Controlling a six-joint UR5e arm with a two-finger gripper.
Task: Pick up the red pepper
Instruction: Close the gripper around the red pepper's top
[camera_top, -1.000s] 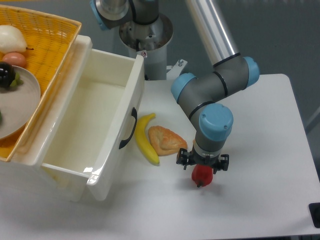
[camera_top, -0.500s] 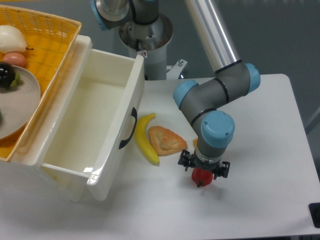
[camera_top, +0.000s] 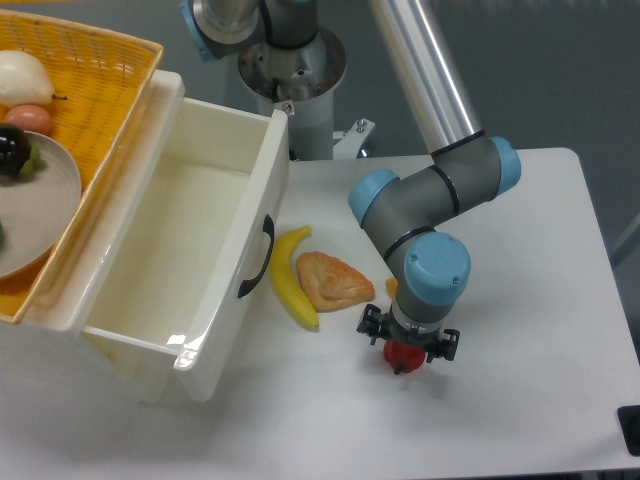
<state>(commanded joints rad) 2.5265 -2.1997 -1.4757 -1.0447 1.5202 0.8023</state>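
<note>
1. White table (camera_top: 520, 250): your workspace.
2. Red pepper (camera_top: 404, 353): at 4 o'clock of the pastry (camera_top: 333, 280), under the wrist.
3. Gripper (camera_top: 406, 350): straddles the pepper for your lift; it is open, not clamped.

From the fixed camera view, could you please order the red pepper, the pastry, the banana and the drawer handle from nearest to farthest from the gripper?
1. Red pepper, right under the gripper, between its fingers.
2. Pastry, up and to the image left of it.
3. Banana, beyond the pastry, further left.
4. Drawer handle, on the white drawer front, farthest left.
</note>
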